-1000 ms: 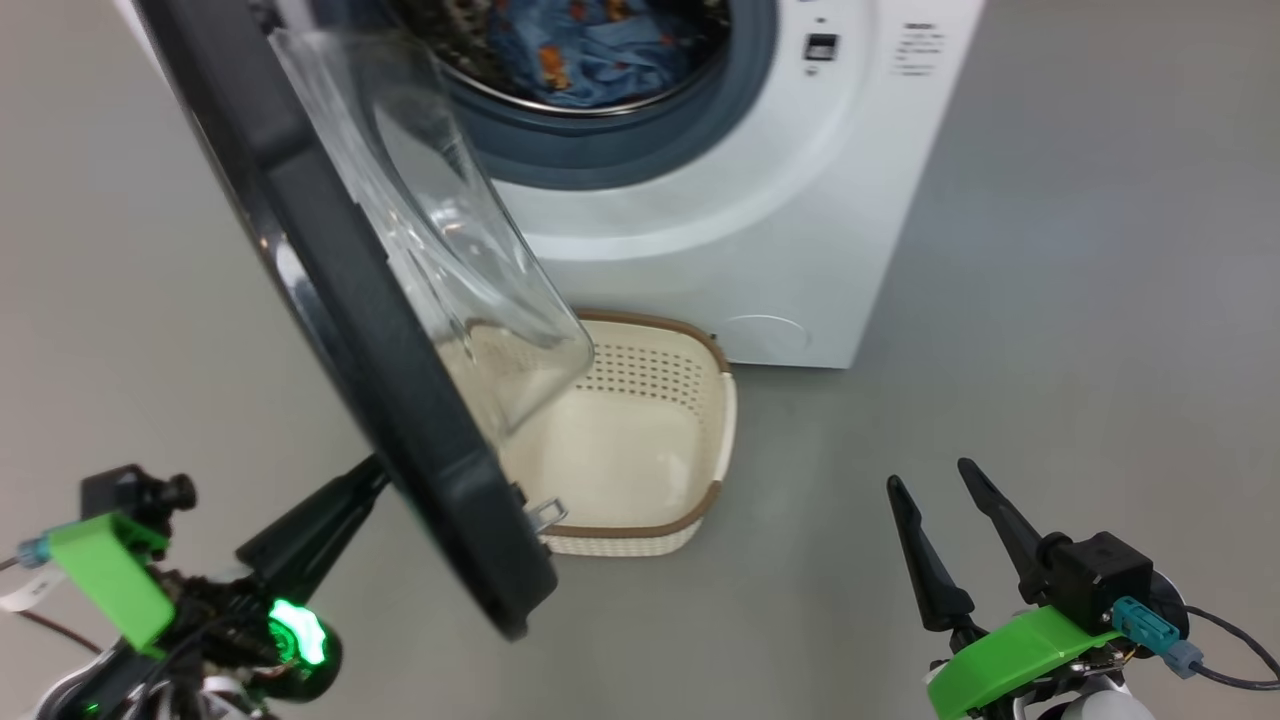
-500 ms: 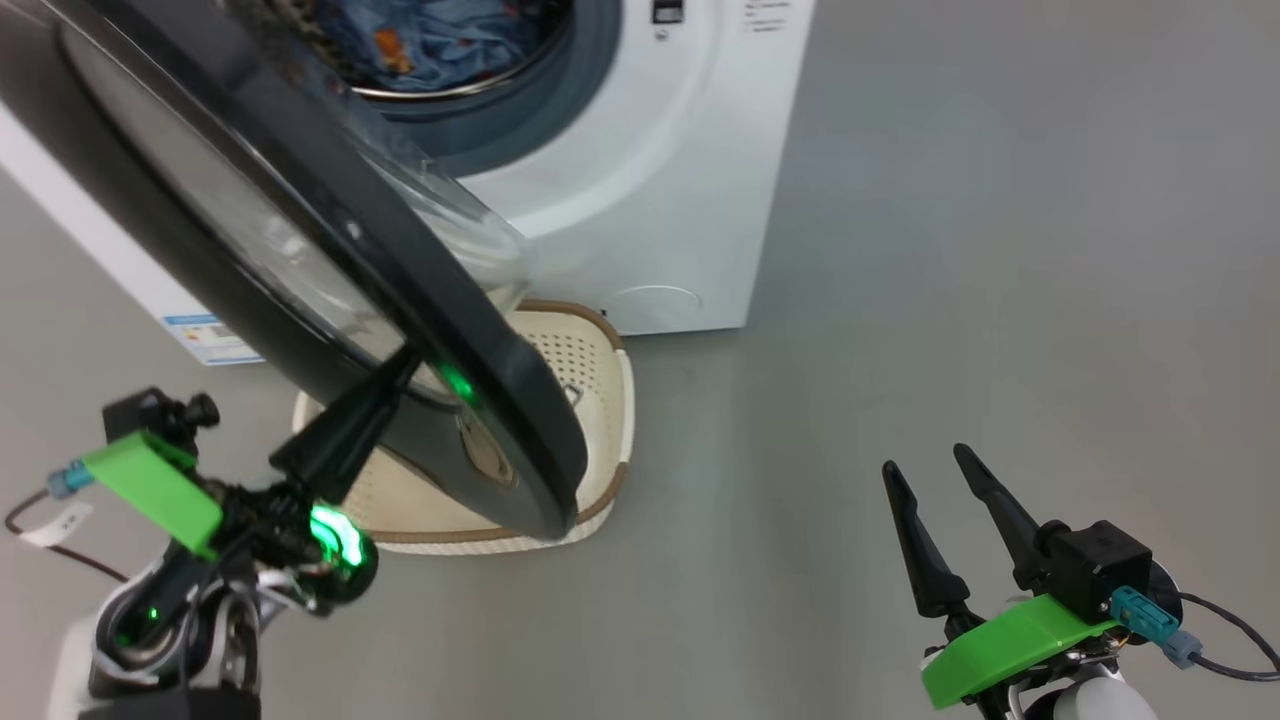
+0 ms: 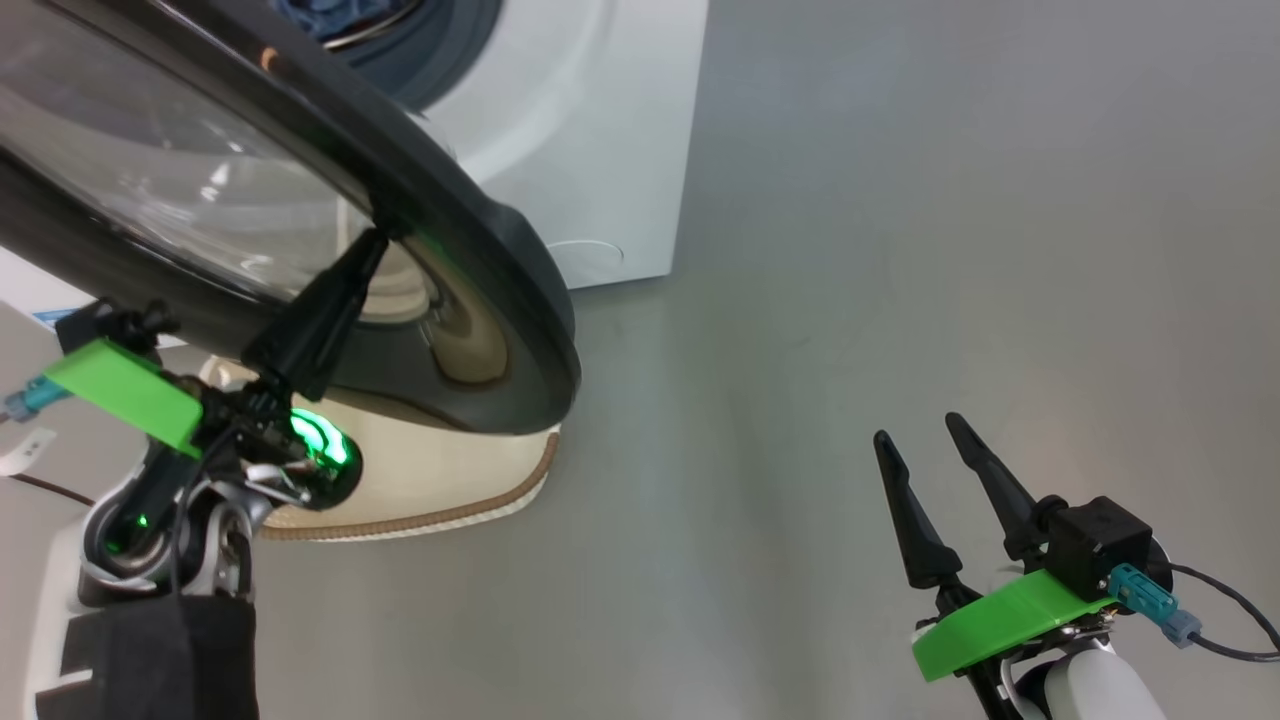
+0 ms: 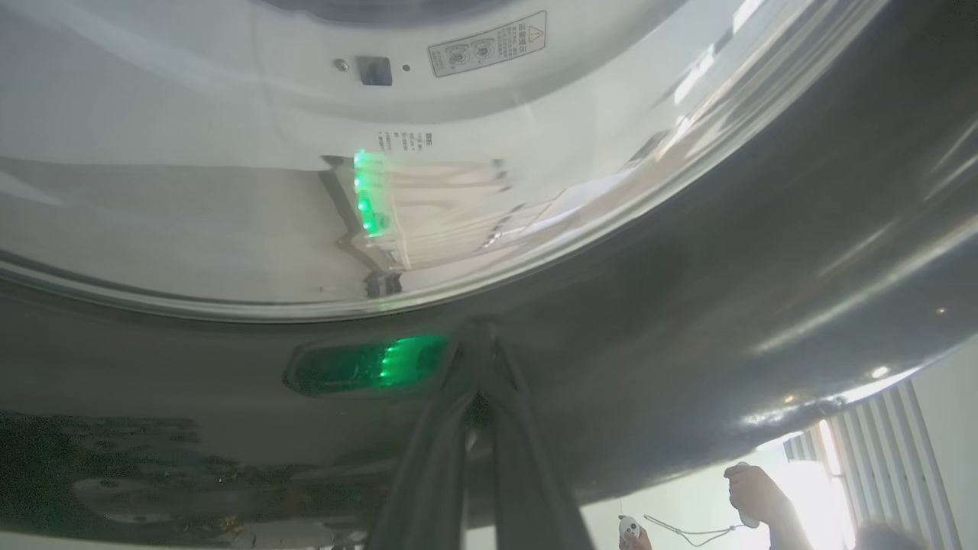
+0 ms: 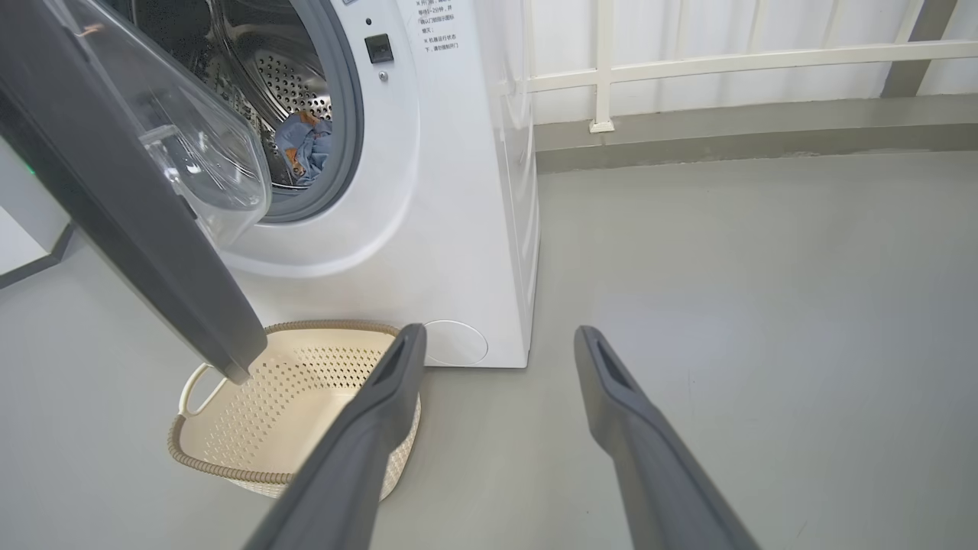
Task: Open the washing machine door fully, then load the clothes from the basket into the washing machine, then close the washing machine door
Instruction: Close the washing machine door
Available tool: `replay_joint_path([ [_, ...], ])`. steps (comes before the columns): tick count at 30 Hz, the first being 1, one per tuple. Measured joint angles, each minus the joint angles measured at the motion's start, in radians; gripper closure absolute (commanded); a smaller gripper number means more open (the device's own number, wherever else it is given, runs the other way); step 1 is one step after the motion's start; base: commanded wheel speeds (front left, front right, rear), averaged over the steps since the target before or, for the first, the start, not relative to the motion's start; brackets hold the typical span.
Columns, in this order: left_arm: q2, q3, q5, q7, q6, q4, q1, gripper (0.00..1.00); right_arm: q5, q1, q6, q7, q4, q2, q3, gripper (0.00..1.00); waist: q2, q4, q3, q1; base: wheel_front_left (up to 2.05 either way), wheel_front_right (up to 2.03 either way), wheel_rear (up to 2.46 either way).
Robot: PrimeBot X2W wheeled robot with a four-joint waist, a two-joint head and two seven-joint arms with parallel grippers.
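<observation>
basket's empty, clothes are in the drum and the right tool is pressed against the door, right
Not quite: the left tool is against the door, as the head view shows; the right tool is open, apart from it. Basket and clothes are as you say.

Before me lies a smooth, plain grey floor (image 5: 726,305), faintly glossy. A big white washing machine (image 5: 458,191) stands directly on it, near a grey skirting band at the foot of a white wall. Just in front of the machine's base, a small cream perforated basket (image 5: 328,326) with a brown woven-look rim sits on the floor.
</observation>
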Motion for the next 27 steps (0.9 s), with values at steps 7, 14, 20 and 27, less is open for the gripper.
replay_joint_path([
  [7, -0.003, 0.020, 0.020, -0.036, 0.000, 0.024, -0.047, 1.00, 0.006, -0.016, 0.000, -0.012, 0.010, 0.001, 0.003, 0.00, 0.0000, -0.028, 0.030, 0.0000, 0.00, 0.00, 0.00],
  [14, -0.005, 0.024, 0.026, -0.043, -0.003, 0.036, -0.081, 1.00, 0.007, -0.017, 0.000, -0.015, 0.015, 0.001, 0.000, 0.00, 0.0000, -0.033, 0.048, 0.0000, 0.00, 0.00, 0.00],
  [20, -0.011, 0.024, 0.026, -0.047, -0.003, 0.037, -0.086, 1.00, 0.007, -0.035, 0.000, -0.021, 0.026, 0.001, -0.003, 0.00, 0.0000, -0.017, 0.038, 0.0000, 0.00, 0.00, 0.00],
  [27, -0.012, 0.027, 0.027, -0.066, -0.003, 0.034, -0.035, 1.00, 0.007, -0.034, 0.000, -0.024, 0.038, 0.001, -0.003, 0.00, 0.0000, 0.006, -0.002, 0.0000, 0.00, 0.00, 0.00],
])
